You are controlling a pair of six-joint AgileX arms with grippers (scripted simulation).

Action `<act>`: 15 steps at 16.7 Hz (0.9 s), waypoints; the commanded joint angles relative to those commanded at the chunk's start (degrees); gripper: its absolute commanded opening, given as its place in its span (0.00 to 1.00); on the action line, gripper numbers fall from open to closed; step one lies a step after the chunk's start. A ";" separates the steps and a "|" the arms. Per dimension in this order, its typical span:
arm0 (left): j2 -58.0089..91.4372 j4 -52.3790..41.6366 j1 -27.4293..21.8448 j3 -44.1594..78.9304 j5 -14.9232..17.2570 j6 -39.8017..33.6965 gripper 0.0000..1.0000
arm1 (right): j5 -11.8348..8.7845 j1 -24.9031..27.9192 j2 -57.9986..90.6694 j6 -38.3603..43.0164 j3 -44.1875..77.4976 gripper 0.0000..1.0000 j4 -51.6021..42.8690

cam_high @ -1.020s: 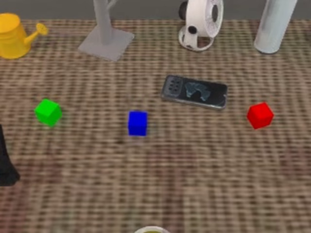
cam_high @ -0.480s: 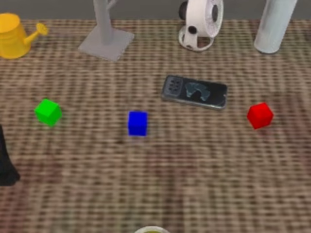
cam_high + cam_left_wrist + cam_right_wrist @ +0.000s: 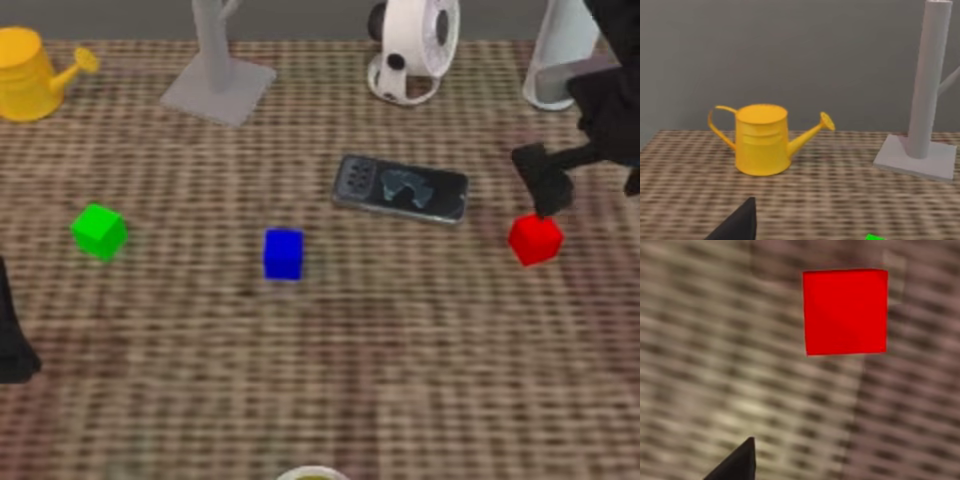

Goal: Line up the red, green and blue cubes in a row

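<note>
Our right gripper [image 3: 545, 195] hangs over the red cube [image 3: 535, 238] at the counter's [image 3: 400, 350] right side, near the phone [image 3: 401, 189]; we cannot tell how its fingers stand. The cube sits free on the weave, directly beneath the wrist camera. The blue cube [image 3: 283, 253] lies near the middle and the green cube [image 3: 99, 231] far to the left, all well apart. Our left arm rests at the left edge. We judge this the approach to the first pick: next we must descend squarely around the red cube and close.
</note>
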 joint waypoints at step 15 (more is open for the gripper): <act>0.00 0.00 0.00 0.00 0.00 0.00 1.00 | 0.16 1.74 15.51 -0.61 13.73 1.00 -5.47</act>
